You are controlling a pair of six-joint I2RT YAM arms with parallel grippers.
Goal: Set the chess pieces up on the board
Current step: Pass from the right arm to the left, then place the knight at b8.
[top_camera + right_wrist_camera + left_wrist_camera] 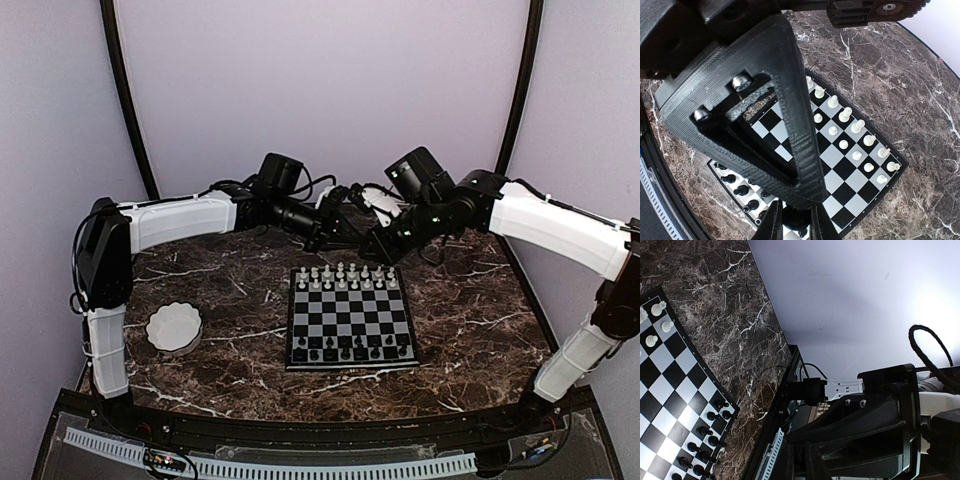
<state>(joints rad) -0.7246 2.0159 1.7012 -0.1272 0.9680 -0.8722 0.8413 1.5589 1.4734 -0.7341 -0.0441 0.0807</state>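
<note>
The board (350, 320) lies mid-table, also in the left wrist view (665, 390) and the right wrist view (850, 175). White chess pieces (345, 277) fill its far two rows (856, 155). Black chess pieces (345, 350) stand along its near rows (705, 430). My left gripper (335, 235) and right gripper (372, 248) meet tip to tip above the board's far edge. In the right wrist view my right gripper (794, 222) has a dark round thing (797, 220) between its fingers, just under the left gripper's finger (790, 100). My left gripper's own jaws (802, 465) are a dark mass.
A white scalloped bowl (174, 327) stands on the marble left of the board. Cables hang behind the grippers near the back wall (340, 190). A black rail (300, 430) runs along the table's near edge.
</note>
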